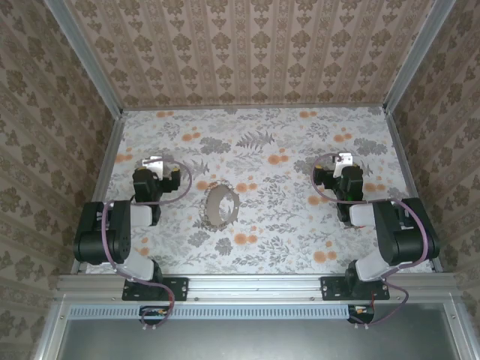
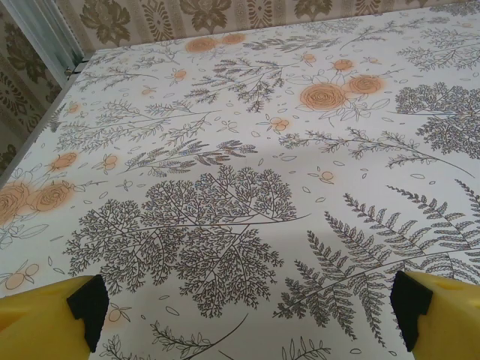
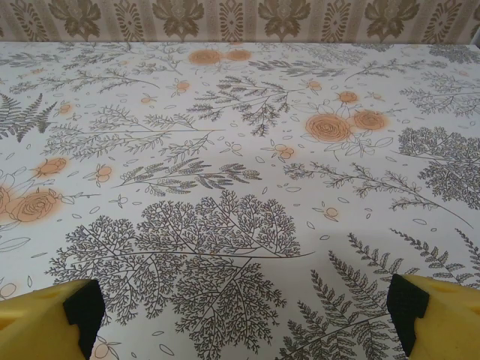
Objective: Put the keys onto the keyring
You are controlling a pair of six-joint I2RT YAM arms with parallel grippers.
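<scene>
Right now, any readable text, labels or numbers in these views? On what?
None readable.
The table and walls carry floral print only, no lettering.
Any marking on the keyring is too small to tell.

The overhead camera looks steeply down on the whole worktop from beyond its near edge. Both wrist cameras sit low over it, facing its far edge.
</scene>
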